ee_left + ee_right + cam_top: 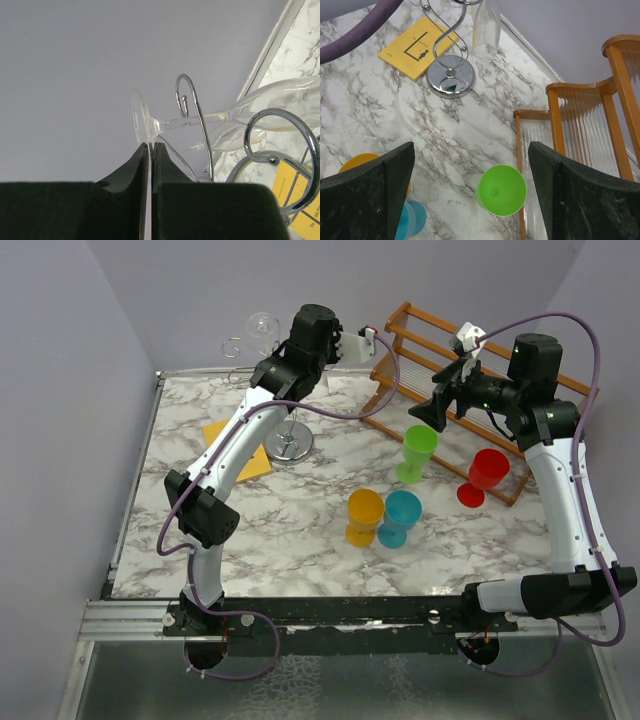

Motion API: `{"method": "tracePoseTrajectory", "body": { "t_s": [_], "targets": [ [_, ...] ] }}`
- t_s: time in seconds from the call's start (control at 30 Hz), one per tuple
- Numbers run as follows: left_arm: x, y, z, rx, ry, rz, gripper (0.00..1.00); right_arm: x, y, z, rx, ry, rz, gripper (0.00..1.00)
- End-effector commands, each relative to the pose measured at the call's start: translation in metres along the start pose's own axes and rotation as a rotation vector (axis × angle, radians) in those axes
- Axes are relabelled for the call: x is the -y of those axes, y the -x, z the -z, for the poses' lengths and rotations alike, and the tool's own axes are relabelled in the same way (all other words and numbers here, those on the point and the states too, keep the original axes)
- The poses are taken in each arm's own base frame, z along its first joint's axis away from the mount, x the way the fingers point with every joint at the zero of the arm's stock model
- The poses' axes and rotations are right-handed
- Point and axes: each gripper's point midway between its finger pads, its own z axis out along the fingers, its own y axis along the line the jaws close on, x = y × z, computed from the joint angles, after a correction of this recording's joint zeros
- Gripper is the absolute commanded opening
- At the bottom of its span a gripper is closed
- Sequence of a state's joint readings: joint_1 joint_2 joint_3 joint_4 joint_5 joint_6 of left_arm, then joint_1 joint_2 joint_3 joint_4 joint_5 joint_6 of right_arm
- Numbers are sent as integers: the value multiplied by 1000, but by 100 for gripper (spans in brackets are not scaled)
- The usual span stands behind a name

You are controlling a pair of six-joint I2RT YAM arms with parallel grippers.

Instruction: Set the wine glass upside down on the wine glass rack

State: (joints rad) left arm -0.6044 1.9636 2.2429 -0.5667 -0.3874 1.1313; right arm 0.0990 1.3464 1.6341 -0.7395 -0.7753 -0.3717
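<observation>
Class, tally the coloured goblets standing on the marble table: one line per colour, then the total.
Green goblet: 1
Red goblet: 1
Yellow goblet: 1
Blue goblet: 1
Total: 4

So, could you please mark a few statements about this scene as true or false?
The left gripper is shut on the foot of the clear wine glass. True.
The right gripper holds the green plastic goblet. False: it is open and empty, above the goblet.
The yellow plastic goblet and the blue plastic goblet stand side by side. True.
The flat yellow booklet lies on the brown wooden slatted rack. False: the booklet lies on the marble table beside the round base of the shiny chrome wire rack, apart from the wooden rack.
</observation>
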Motion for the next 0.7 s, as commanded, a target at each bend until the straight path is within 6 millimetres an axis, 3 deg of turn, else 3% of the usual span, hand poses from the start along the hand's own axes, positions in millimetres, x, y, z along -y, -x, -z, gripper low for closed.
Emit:
{"method": "tracePoseTrajectory", "body": {
  "t_s": [0.0,0.67],
  "targets": [
    [-26,18,7,79,82,66,0,-4,12,6,37,-5,40,95],
    [-32,29,-19,100,150,98,0,-3,10,5,31,-7,44,95]
  ]
}}
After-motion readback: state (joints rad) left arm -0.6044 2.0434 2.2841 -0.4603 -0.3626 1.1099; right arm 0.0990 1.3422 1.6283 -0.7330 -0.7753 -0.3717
